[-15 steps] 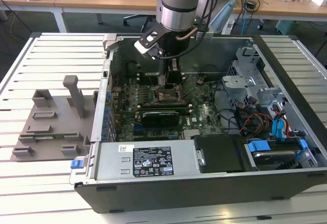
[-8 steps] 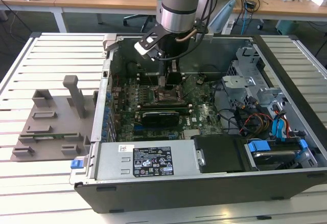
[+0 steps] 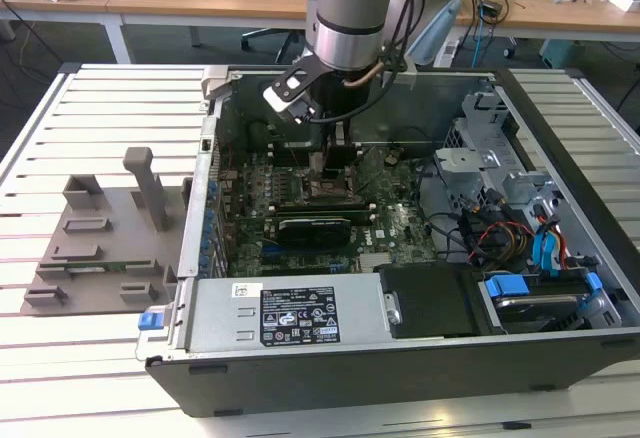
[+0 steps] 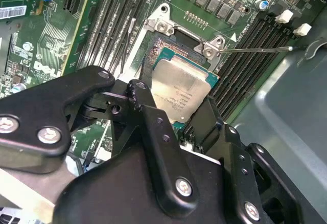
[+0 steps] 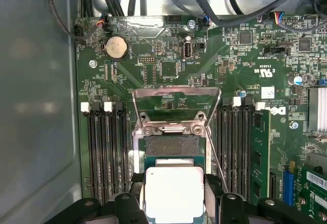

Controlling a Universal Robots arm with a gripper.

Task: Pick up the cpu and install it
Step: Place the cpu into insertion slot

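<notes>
**Cpu held flat over the open socket**

The gripper (image 3: 330, 163) reaches down into the open computer case (image 3: 400, 378). It is closed to about the chip's width. Its black fingers (image 5: 134, 203) press on two opposite edges of the cpu (image 5: 173, 192), which sits between them in both wrist views.

The cpu (image 4: 180, 88) is square, so it has no long axis. It lies level, with its pale metal lid facing up towards the cameras. Its sides run parallel to the socket (image 5: 171, 144) frame and to the memory slots (image 5: 104, 152) on either side.

The chip is offset over the socket. It covers one part, and a strip of the contact field shows bare beyond its green edge. Whether it touches the socket or hangs just above it, I cannot tell. The metal load plate (image 5: 176, 98) stands swung open past that bare strip. The thin wire lever (image 4: 255, 50) is released beside the socket.

The case lies on its side on a white slatted table (image 3: 100, 108). It holds:
- the green motherboard (image 3: 400, 228);
- a memory module standing in its slot, just in front of the gripper;
- a silver power supply (image 3: 290, 313) along the near wall;
- drive bays with blue tabs (image 3: 510, 288), towards the exterior view's right.

A grey fixture (image 3: 100, 248) rests on the table outside the case, at the exterior view's left.
</notes>
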